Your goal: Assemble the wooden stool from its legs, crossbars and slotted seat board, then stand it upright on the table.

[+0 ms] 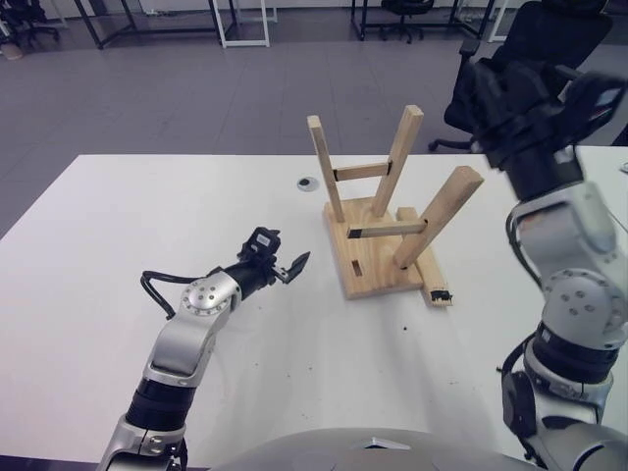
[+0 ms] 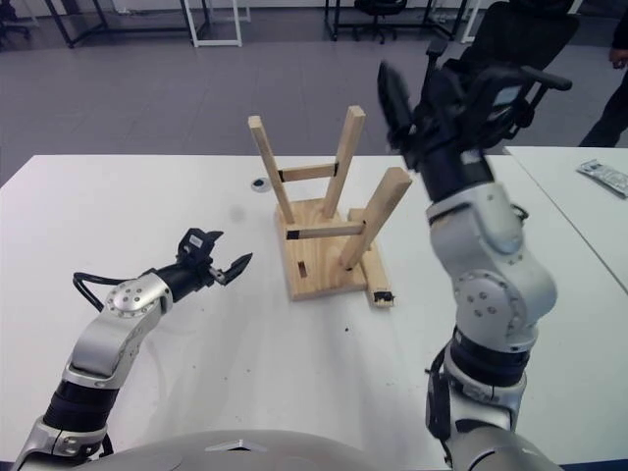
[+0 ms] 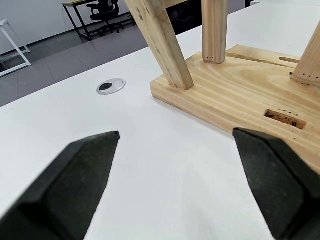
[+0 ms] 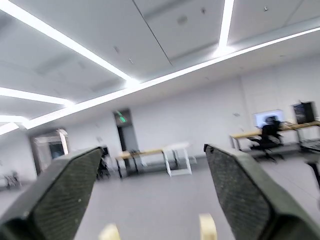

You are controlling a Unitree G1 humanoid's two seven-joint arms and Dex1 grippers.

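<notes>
Hovering low over the white table (image 1: 118, 216) with the left gripper (image 1: 289, 253), fingers (image 3: 85, 170) spread wide, nothing between them. Aims it at the left edge of the slotted seat board (image 1: 378, 273), near but not touching. Extends the left arm (image 1: 186, 334) low across the tabletop from the near edge.

Holds the right gripper (image 4: 150, 195) high over the table's right side, higher than the leg tops, fingers wide apart too and empty, pointing up toward the ceiling lights (image 4: 100, 60).

Finds the seat board lying flat near the table's middle, underside up. Counts three legs standing in it, each tilted: far left leg (image 1: 327, 167), far right leg (image 1: 397, 162), near right leg (image 1: 439, 216). Notes an upper crossbar (image 1: 361, 171) joining the two far legs, and a lower crossbar (image 1: 388, 232) running leftward from the near right leg, its dark-tipped free end touching no leg. Shows an open slot (image 3: 282, 117) in the board at the near left, below that free end. Spots a loose wooden piece (image 1: 432, 285) lying flat along the board's right edge, touching it, dark at its near end; leg or crossbar, cannot tell. Places a round cable grommet (image 1: 308, 183) in the tabletop just beyond the board's far left corner.
</notes>
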